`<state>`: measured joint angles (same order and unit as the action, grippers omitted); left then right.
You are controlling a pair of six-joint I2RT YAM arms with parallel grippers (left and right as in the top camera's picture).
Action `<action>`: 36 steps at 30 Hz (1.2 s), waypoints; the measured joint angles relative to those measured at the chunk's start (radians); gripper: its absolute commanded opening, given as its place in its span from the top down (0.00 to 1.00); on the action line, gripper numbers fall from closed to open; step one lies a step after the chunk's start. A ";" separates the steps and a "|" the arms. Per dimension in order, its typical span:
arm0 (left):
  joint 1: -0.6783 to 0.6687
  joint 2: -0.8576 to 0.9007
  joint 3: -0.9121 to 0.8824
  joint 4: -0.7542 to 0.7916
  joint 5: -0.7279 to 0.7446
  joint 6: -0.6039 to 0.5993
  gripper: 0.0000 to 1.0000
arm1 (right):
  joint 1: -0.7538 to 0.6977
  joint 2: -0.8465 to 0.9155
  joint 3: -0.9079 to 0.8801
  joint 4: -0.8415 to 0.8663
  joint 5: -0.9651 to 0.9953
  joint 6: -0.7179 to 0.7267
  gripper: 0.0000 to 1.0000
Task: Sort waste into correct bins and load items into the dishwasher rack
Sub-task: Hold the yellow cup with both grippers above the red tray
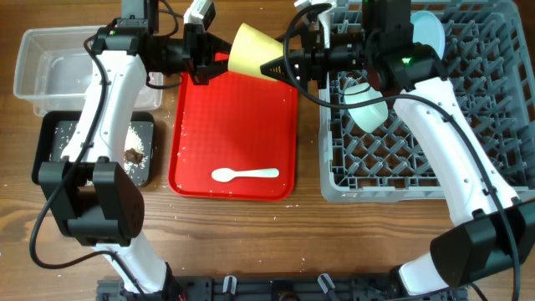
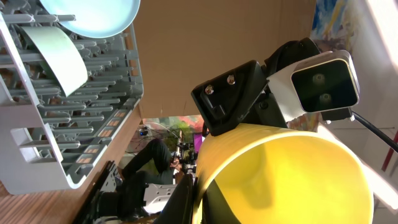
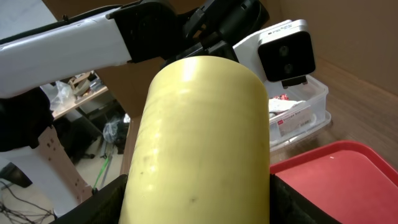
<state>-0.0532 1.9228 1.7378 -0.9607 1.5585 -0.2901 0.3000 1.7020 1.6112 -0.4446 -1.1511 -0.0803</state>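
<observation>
The yellow cup (image 1: pixel 251 48) lies on its side in the air over the far edge of the red serving tray (image 1: pixel 234 125). My left gripper (image 1: pixel 209 60) pinches its rim, with one finger inside in the left wrist view (image 2: pixel 202 199). My right gripper (image 1: pixel 280 63) is shut around its base end, with fingers on both sides (image 3: pixel 199 205). The white spoon (image 1: pixel 244 174) lies on the red tray. The pale blue plate (image 1: pixel 426 29) and a pale bowl (image 1: pixel 368 109) stand in the grey dishwasher rack (image 1: pixel 418 167).
The clear tub (image 1: pixel 50 71) at the far left holds red-and-white wrappers (image 3: pixel 289 115). The black tray (image 1: pixel 58 150) in front of it holds rice grains and a dark brown lump (image 1: pixel 132 155). The rack fills the right side.
</observation>
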 measured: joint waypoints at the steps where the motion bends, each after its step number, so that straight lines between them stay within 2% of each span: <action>1: 0.000 0.000 0.000 0.000 0.000 0.000 0.96 | 0.000 0.000 0.000 0.000 0.000 0.000 0.43; 5: -0.002 0.000 0.000 0.000 0.002 0.000 0.96 | -0.010 0.000 0.000 -0.001 -0.019 0.000 0.46; 23: -0.021 -0.003 0.000 0.003 -0.001 -0.001 0.96 | -0.127 0.002 -0.001 -0.078 -0.158 -0.005 0.45; 24: -0.016 -0.003 0.000 0.003 -0.005 -0.001 0.96 | -0.132 0.002 -0.001 -0.084 -0.166 -0.001 0.43; 25: -0.012 -0.003 0.000 0.003 -0.006 -0.002 0.96 | -0.132 0.002 -0.001 -0.087 -0.166 0.000 0.31; 27: -0.011 -0.003 0.000 0.003 -0.005 -0.002 0.96 | -0.125 0.002 -0.001 -0.088 -0.166 -0.005 0.21; 28: -0.011 -0.003 0.000 0.003 -0.004 -0.001 0.96 | -0.116 0.002 -0.001 -0.087 -0.165 -0.004 0.10; 31: -0.011 -0.003 0.000 0.003 -0.004 -0.002 0.96 | -0.097 0.002 -0.001 -0.089 -0.147 -0.004 0.06; 36: -0.011 -0.003 0.000 0.003 -0.004 -0.002 0.96 | -0.095 0.002 -0.001 -0.074 -0.128 -0.004 0.05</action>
<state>-0.0647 1.9194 1.7378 -0.9577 1.5543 -0.2916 0.2050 1.7039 1.6104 -0.5190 -1.2789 -0.0841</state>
